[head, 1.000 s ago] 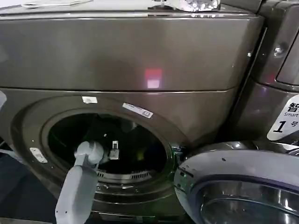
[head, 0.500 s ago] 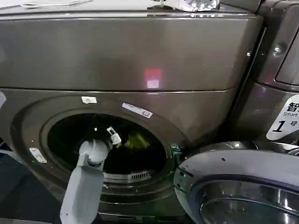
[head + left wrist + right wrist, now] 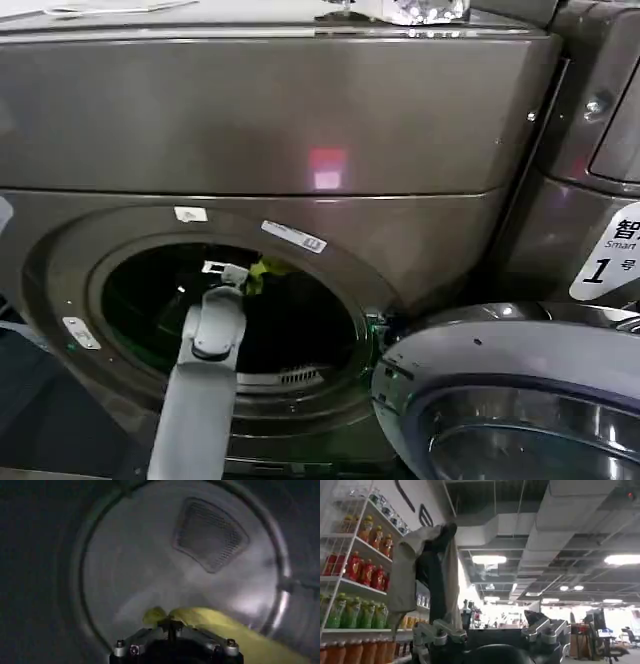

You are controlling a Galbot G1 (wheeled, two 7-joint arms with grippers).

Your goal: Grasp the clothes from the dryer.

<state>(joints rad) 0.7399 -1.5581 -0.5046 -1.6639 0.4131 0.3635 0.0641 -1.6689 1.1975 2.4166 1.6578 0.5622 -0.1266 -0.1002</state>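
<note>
The dryer [image 3: 280,120] is the bronze-grey machine with a red light; its round porthole [image 3: 150,300] stands open. My left arm reaches into the porthole, and my left gripper [image 3: 235,272] sits near the upper rim, shut on a bright yellow-green piece of the clothes [image 3: 262,268]. In the left wrist view the left gripper [image 3: 170,624] pinches that yellow-green fabric [image 3: 210,620], which trails off to one side before the drum's pale rear wall [image 3: 150,570]. My right gripper [image 3: 490,630] stands open in the room, aimed at the ceiling, with nothing between its fingers.
The dryer's round silver door [image 3: 500,390] hangs open at the lower right. A second machine with a white "1" sticker [image 3: 605,262] stands to the right. A pale grey and dark cloth shape [image 3: 427,575] rises beside one right finger. Shelves of bottles [image 3: 355,565] stand behind.
My left gripper has risen from the lower middle of the porthole towards its upper rim, and the yellow-green cloth has come up with it.
</note>
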